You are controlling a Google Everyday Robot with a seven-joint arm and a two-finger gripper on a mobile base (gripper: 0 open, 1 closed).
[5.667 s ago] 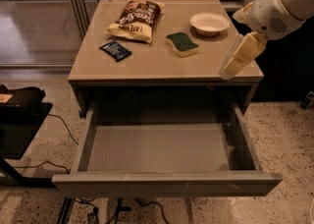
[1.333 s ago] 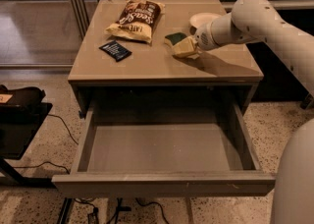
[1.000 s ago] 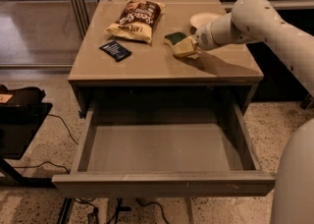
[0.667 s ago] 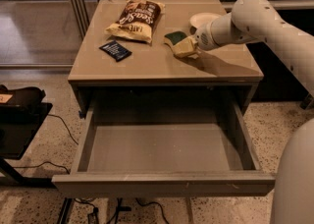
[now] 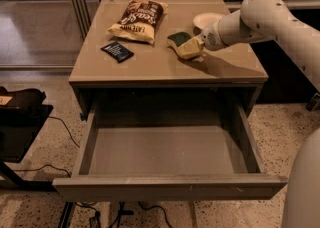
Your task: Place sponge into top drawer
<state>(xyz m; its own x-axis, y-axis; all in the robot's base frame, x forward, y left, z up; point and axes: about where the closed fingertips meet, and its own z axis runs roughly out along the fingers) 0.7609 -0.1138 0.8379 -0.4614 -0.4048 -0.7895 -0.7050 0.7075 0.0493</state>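
Observation:
The sponge, dark green on top, lies on the table top right of centre, partly covered by my gripper. My gripper is down on the sponge's near right side, reaching in from the right on the white arm. The top drawer is pulled wide open below the table, with a bare grey bottom.
A white bowl stands just behind the gripper. A chip bag and a flat dark blue packet lie on the left half of the table. A black stand with cables sits on the floor at left.
Since 5.7 s ago the gripper has come from the table's right edge to the sponge. Over the last second it has closed on the sponge and moved slightly.

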